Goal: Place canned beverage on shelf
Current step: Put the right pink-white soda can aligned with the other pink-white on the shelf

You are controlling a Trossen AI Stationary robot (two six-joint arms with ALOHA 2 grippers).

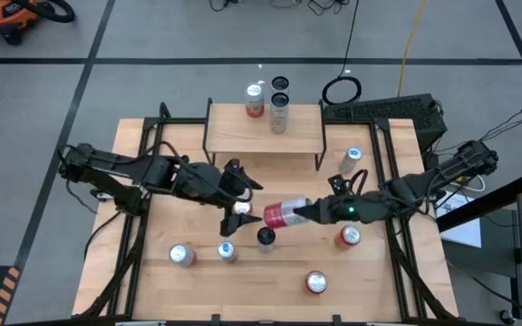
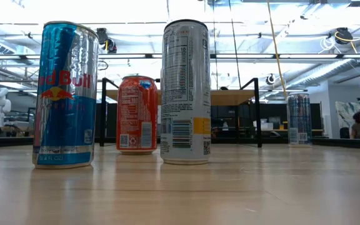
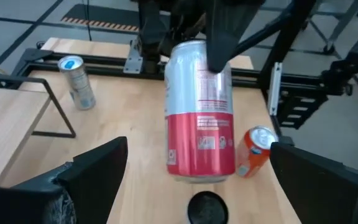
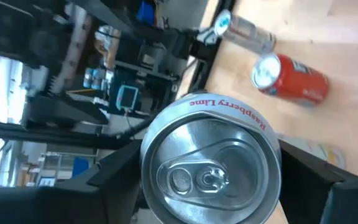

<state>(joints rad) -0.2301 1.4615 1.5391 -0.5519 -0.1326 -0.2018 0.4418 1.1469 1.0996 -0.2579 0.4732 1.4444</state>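
Raspberry-lime can (image 4: pixel 211 168) sits clamped sideways in our right gripper (image 1: pixel 308 213); rigid, slick, best held mid-body; left gripper (image 1: pixel 241 186) open.

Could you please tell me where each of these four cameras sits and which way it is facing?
High: overhead, looking down at both arms, the small light-wood black-legged shelf and the wooden table.
Low: table height, looking level across standing cans; no arm shows.
Left wrist: behind the open left claw, facing the red-and-silver can.
Right wrist: behind the right claw holding that can's top.
Both wrist views share this can.
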